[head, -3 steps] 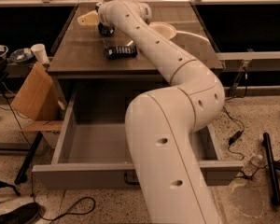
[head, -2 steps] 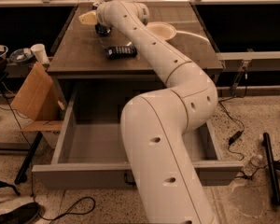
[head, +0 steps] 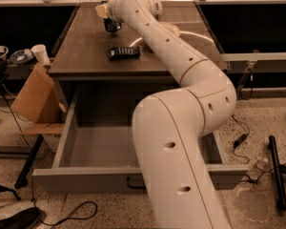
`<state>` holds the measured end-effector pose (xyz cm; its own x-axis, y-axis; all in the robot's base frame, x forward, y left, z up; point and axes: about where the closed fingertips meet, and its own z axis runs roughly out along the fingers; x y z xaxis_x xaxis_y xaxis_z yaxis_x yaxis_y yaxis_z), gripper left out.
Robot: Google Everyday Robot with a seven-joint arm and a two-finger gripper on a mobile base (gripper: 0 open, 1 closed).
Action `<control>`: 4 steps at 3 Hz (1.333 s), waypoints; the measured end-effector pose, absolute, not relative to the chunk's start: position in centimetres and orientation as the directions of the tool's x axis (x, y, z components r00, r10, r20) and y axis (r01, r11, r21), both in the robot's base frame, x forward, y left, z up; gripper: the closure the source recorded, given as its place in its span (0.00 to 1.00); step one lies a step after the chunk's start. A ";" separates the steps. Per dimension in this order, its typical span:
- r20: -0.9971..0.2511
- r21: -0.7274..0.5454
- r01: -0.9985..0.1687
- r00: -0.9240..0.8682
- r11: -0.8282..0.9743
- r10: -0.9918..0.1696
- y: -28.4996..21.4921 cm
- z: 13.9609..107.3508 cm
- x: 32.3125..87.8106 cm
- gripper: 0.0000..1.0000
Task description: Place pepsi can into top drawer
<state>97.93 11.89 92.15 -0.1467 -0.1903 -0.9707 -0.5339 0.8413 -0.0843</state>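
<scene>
Dark bench (head: 81,56) over the open top drawer (head: 86,178): pepsi can (head: 112,27) sits near far edge under gripper (head: 110,22), grip state cannot be told; can likely light, thin-walled, slick, so take it mid-body across the round sides, gently

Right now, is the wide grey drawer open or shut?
Open: the wide grey drawer is pulled out, its grey inside showing. The gripper hangs far back over the dark tabletop.
</scene>
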 end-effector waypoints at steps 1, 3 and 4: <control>-0.973 -0.105 -0.527 -0.120 0.843 -0.196 9.6 95.0 95.8 0.89; -0.977 -0.120 -0.546 -0.081 0.829 -0.195 5.3 101.1 87.3 1.00; -0.977 -0.108 -0.573 -0.089 0.813 -0.193 3.8 102.3 82.7 1.00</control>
<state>82.74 3.80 102.33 -0.0887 -0.1928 -0.9772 -0.5727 0.8126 -0.1084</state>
